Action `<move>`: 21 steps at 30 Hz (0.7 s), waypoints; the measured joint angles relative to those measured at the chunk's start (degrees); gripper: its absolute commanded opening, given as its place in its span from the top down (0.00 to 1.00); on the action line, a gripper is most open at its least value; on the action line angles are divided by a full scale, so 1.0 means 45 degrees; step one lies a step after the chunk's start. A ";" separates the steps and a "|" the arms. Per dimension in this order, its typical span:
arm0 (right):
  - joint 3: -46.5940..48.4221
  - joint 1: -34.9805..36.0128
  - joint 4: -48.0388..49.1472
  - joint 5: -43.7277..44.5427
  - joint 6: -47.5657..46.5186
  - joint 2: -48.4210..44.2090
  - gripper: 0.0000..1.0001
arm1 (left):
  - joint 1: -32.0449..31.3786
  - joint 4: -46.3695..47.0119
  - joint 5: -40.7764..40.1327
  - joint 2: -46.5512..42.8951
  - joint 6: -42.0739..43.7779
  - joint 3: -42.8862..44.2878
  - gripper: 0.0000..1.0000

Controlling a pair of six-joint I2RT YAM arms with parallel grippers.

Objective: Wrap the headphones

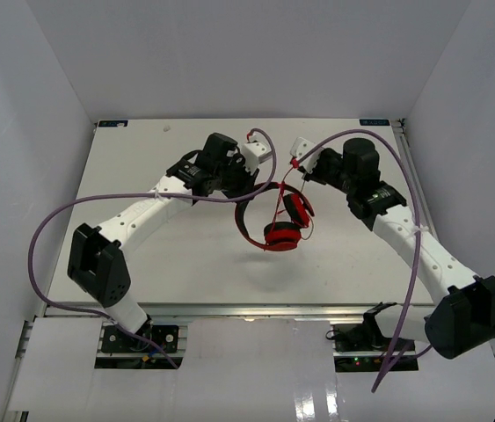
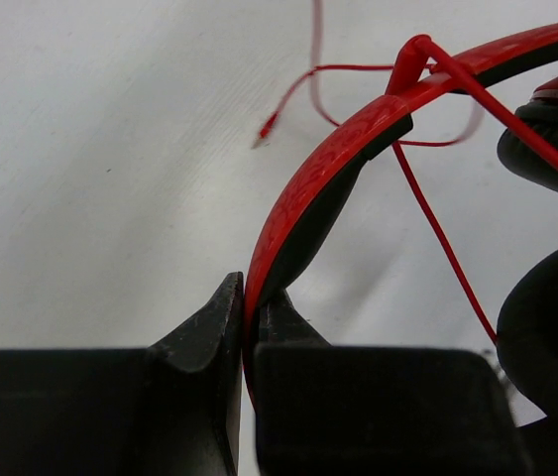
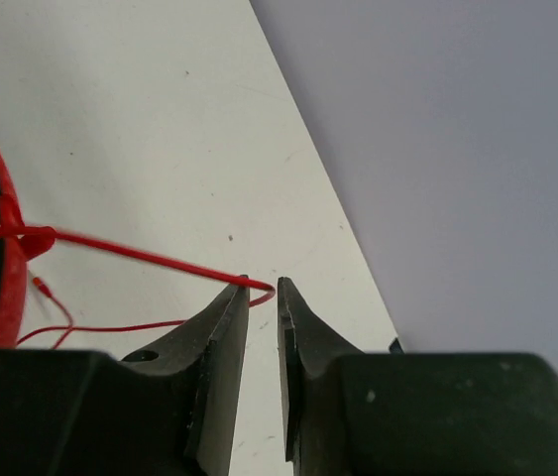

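The red headphones [image 1: 280, 230] hang above the white table, ear cups [image 1: 283, 236] low. My left gripper [image 1: 245, 193] is shut on the black-and-red headband [image 2: 328, 188], which is pinched between the fingertips of the left gripper [image 2: 246, 302]. The thin red cable [image 3: 140, 253] is looped around the headband [image 3: 6, 297] and runs taut to my right gripper [image 3: 264, 291]. Its jaws stand slightly apart, with the cable's bend lying loose at the tips. The right gripper [image 1: 301, 167] sits up and right of the headphones. The plug [image 2: 264, 127] dangles free.
Thick purple robot cables [image 1: 49, 224] [image 1: 410, 176] arc over both arms. White walls [image 1: 247, 53] enclose the table on three sides; the far right table edge [image 3: 318, 178] lies close to my right gripper.
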 measured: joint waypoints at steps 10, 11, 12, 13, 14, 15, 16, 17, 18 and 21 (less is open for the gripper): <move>-0.0668 -0.1100 0.0102 -0.6315 0.2534 0.1013 0.72 | -0.0237 -0.0257 0.1707 -0.0899 -0.1141 0.1040 1.00; -0.0748 -0.1140 0.0231 -0.6915 0.2877 0.1121 0.70 | -0.0255 -0.0403 0.1697 -0.0899 -0.1214 0.1228 1.00; -0.0838 -0.1187 0.0484 -0.7473 0.3310 0.1245 0.68 | -0.0291 -0.0655 0.1697 -0.0899 -0.1299 0.1470 1.00; -0.0932 -0.1225 0.0806 -0.7979 0.3805 0.1384 0.65 | -0.0358 -0.0987 0.1665 -0.0882 -0.1385 0.1815 1.00; -0.1039 -0.1231 0.1084 -0.8438 0.4247 0.1533 0.61 | -0.0455 -0.1196 0.1597 -0.0866 -0.1465 0.2200 1.00; -0.1159 -0.1219 0.1330 -0.8874 0.4641 0.1683 0.57 | -0.0562 -0.1301 0.1521 -0.0858 -0.1544 0.2574 1.00; -0.1249 -0.1206 0.1547 -0.9263 0.5047 0.1812 0.53 | -0.0673 -0.1402 0.1397 -0.0860 -0.1623 0.2924 1.00; -0.1315 -0.1193 0.1740 -0.9609 0.5463 0.1922 0.49 | -0.0786 -0.1500 0.1231 -0.0870 -0.1702 0.3251 1.00; -0.1380 -0.1179 0.1932 -0.9955 0.5876 0.2031 0.45 | -0.0899 -0.1599 0.1066 -0.0880 -0.1781 0.3577 1.00; -0.1544 -0.1088 0.2604 -1.0437 0.6551 0.2076 0.44 | -0.0943 -0.1851 0.0787 -0.0923 -0.1999 0.3983 1.00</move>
